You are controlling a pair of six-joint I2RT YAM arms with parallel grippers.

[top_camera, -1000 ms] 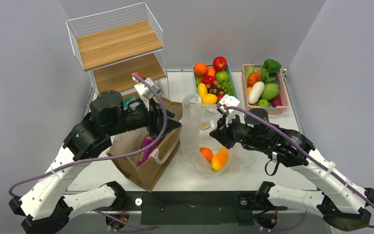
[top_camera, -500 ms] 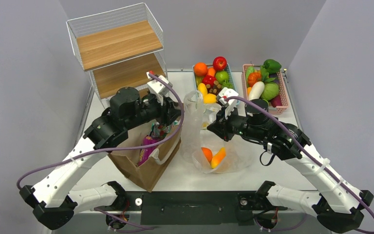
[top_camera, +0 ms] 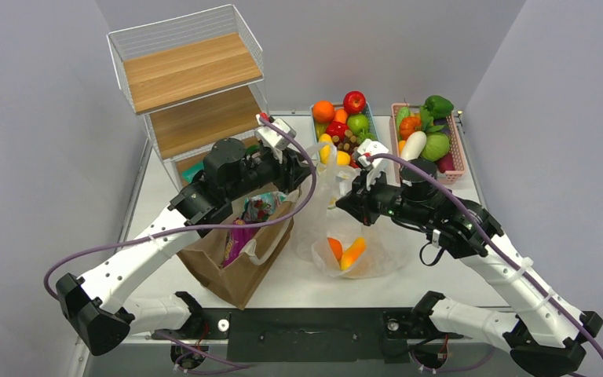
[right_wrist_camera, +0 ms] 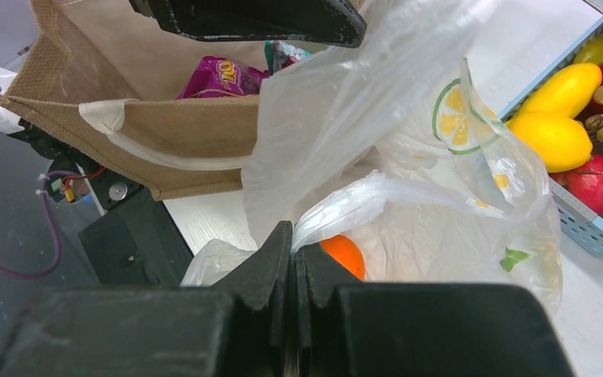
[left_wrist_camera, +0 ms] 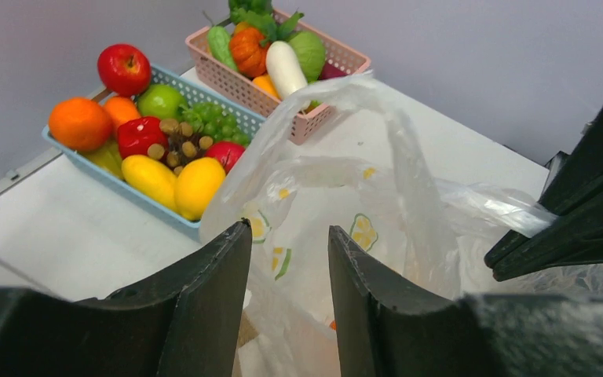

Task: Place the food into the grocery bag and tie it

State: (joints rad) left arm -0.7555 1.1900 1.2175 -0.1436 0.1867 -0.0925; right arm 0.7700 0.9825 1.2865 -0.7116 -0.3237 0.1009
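Fingers, right gripper (right_wrist_camera: pixel 294 247): clenched on a fold of the bag (right_wrist_camera: pixel 408 212); film squeezes out from between the tips.
Fingers, left gripper (left_wrist_camera: pixel 289 232): apart, nothing pinched. Bag film shows through the gap; I cannot tell whether it touches them.
Bag: mid-table (top_camera: pixel 306 283), nearer the near edge, just right of the brown bag (top_camera: pixel 235 275). One side stands raised and the base is slumped flat.
Food in: two orange-yellow fruits (top_camera: pixel 344 251) on the bag's floor.
Food out: purple and teal packets (top_camera: pixel 243 224) standing in the brown bag.
Bag handling: likely very light, thin and limp. It will not hold its own mouth open, and slick film may creep out of a single-layer pinch.
Load: the round fruits will probably roll and drag the base when it is lifted.
Packets: flat and shiny, so probably slippery on the faces.
Where to hold: bag at the rim, several layers bunched, one side per gripper; packets by a sealed edge.
Risk: a hard pull against one pinch point could stretch or tear the film.
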